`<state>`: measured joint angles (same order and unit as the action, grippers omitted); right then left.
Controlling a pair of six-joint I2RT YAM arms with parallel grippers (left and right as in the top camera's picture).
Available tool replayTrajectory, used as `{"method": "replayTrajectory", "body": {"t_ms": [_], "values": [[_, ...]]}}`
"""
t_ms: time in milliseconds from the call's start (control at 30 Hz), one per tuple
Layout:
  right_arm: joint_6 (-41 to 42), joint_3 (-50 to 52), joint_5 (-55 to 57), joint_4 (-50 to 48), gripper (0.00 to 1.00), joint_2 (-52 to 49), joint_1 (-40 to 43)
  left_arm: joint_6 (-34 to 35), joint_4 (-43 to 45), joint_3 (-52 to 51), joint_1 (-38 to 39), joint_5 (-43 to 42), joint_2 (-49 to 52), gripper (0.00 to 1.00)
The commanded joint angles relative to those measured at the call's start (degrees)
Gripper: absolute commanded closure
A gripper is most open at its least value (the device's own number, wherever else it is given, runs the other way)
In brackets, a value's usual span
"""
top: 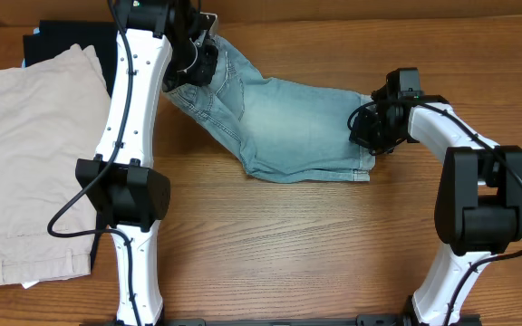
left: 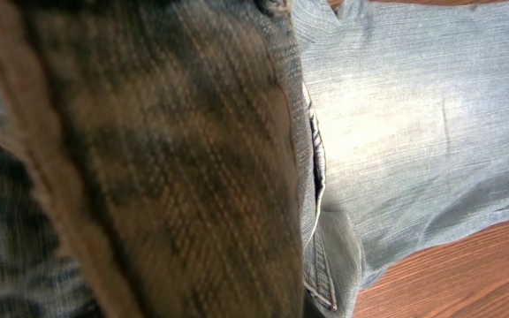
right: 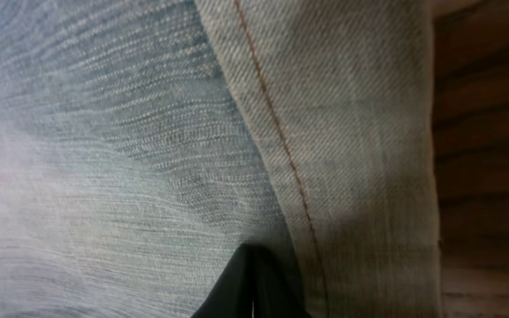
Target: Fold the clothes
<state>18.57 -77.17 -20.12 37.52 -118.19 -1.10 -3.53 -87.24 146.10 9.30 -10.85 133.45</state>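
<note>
Denim shorts (top: 288, 127) lie across the upper centre of the table (top: 288, 244), left gripper (top: 199, 62) at the waistband, right gripper (top: 367, 129) on the hem; the right is closed, the left I cannot tell. The fold appears barely started: next, one end must cross the other. Bare wood lies below; beige shorts (top: 25, 163) crowd the left

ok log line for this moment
left gripper: at waist end of denim shorts | right gripper: at hem end | jaws: right closed, left cannot tell
</note>
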Motion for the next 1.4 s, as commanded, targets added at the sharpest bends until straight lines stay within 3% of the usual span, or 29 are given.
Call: {"method": "replayTrajectory", "body": {"t_ms": [0,300,633,867,1100,1367], "values": [[2.38,0.09,0.33,-0.92,0.96,-0.24,0.81,-0.74,0.04,1.95,0.35,-0.76,-1.88,0.96],[2.54,0.07,0.2,-1.92,0.96,-0.24,1.07,-0.72,-1.6,1.95,1.99,-0.7,-5.07,0.96],[-0.81,-1.77,-9.46,-0.46,0.96,0.35,2.51,-0.76,-4.61,2.21,2.25,1.31,-6.43,0.96],[-2.08,-3.63,-10.21,0.46,0.96,1.62,2.51,-0.79,-6.99,4.44,2.25,10.1,-6.51,0.96],[-3.17,-3.65,-9.33,0.22,0.96,1.7,2.51,-3.93,-1.25,4.55,2.12,19.23,-6.49,0.96],[-3.85,-3.65,-7.48,-0.26,0.96,1.7,1.2,-4.79,1.77,4.39,2.45,15.15,-6.25,0.96]]}}
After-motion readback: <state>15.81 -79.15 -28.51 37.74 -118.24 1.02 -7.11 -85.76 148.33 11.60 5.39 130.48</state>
